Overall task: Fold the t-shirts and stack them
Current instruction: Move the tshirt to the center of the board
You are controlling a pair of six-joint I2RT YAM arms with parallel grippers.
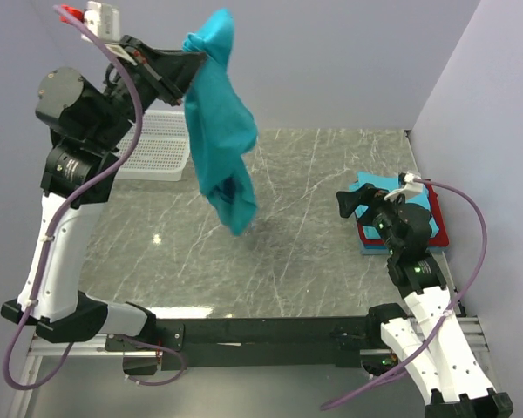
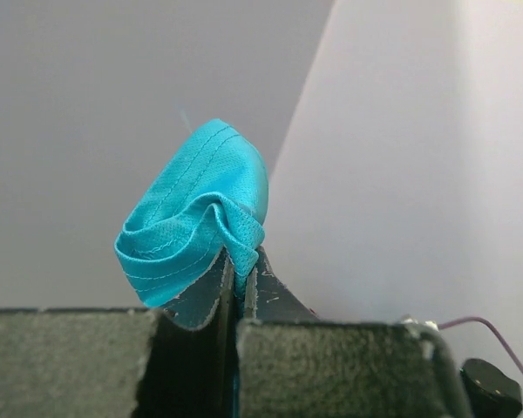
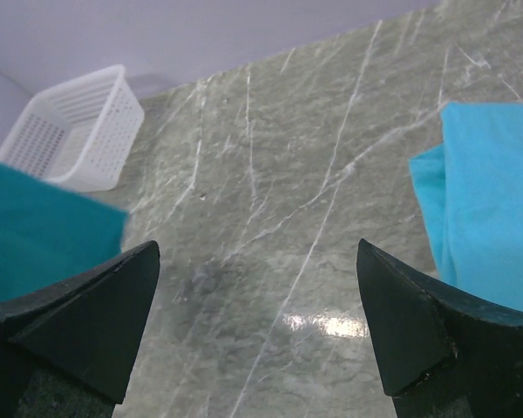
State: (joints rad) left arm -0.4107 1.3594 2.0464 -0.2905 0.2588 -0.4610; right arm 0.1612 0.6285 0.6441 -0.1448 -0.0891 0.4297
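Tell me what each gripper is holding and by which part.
The left gripper pinches a bunched hemmed edge of the teal soft cloth t-shirt, hanging down; the right gripper is open and empty.

Basket point(image 1: 157, 144): far left of surface point(image 1: 314, 252). Folded t-shirts point(image 1: 436, 222): stacked at right edge. Hanging t-shirt point(image 1: 218, 131): above surface, right of basket, held by left end effector point(image 1: 194, 61).
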